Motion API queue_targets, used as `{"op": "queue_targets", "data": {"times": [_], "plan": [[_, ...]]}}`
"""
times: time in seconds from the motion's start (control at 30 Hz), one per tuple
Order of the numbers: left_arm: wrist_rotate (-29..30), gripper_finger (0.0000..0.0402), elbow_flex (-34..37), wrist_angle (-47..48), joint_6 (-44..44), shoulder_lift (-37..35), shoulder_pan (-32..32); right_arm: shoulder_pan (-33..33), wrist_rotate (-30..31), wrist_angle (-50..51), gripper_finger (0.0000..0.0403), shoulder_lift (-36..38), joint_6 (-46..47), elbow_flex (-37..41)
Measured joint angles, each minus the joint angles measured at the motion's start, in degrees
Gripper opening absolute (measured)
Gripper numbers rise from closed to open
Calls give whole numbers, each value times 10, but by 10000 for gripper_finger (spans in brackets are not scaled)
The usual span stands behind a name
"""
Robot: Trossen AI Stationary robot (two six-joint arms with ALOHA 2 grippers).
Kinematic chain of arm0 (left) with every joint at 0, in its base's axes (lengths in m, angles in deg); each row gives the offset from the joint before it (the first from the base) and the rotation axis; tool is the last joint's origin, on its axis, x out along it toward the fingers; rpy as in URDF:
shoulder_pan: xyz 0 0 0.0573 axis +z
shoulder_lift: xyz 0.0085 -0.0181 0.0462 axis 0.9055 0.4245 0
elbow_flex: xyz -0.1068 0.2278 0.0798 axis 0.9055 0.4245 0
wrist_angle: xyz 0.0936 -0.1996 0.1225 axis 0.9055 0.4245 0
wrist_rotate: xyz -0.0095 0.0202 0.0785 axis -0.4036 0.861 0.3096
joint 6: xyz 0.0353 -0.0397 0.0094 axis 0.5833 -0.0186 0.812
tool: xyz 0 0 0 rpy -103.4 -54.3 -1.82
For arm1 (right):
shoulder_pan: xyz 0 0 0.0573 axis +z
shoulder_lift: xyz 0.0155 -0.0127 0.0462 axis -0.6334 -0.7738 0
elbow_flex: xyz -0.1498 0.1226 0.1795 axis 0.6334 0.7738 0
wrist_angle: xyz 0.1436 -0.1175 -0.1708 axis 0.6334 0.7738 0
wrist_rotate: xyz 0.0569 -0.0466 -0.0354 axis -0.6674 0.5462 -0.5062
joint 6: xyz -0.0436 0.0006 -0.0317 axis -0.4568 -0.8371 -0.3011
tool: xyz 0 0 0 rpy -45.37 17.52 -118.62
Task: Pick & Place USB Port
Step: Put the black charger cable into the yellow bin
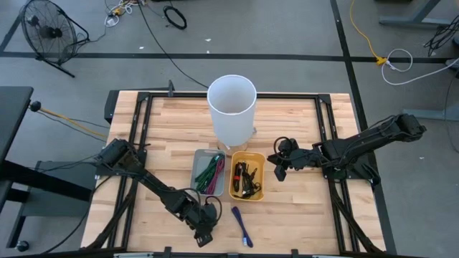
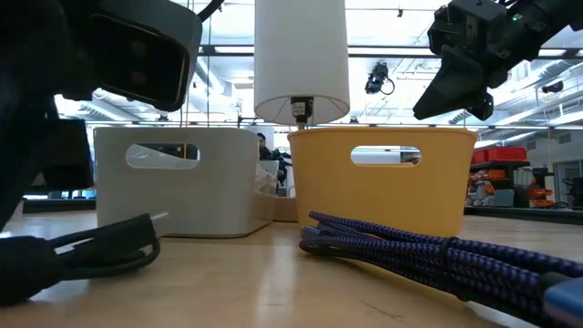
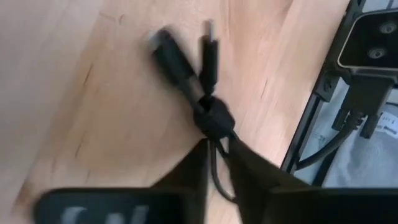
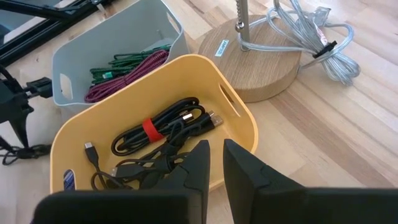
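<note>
From above, the left gripper (image 1: pixel 203 234) sits low at the table's (image 1: pixel 301 136) front edge, just left of the blue cable (image 1: pixel 242 226), which lies with its long axis running front to back; the yellow bin (image 1: pixel 246 176) is behind and to the right of this gripper, the grey bin (image 1: pixel 209 172) almost straight behind it. The right gripper (image 1: pixel 280 169) hangs just right of the yellow bin's rim, so it is the nearer arm to that bin, while the left is nearer the loose cables. At table height, the black cable (image 2: pixel 100 251) rests on the wood at the left, and the blue cable stretches across the right foreground in front of the yellow bin. From the left wrist, the gripper's fingers are drawn close together around the black cable's cord, the bundle and its two plugs pointing away ahead of the fingertips. From the right wrist, that gripper shows a narrow gap holding nothing, poised just right of the yellow bin, not over the tangled black leads inside.
</note>
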Motion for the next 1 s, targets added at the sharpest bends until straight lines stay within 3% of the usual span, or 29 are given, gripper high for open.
{"op": "queue_targets", "data": {"times": [0.1,0.5,0.8,1.0], "plan": [[-1,12,0,0,23,0,2,0,0,0,48,0,-2,0],[-16,2,-23,3,67,0,3,0,0,1,48,0,-2,0],[18,1,-112,167,115,0,3,0,0,4,48,0,-4,0],[70,1,-202,273,199,-6,5,0,0,4,48,0,-4,0]]}}
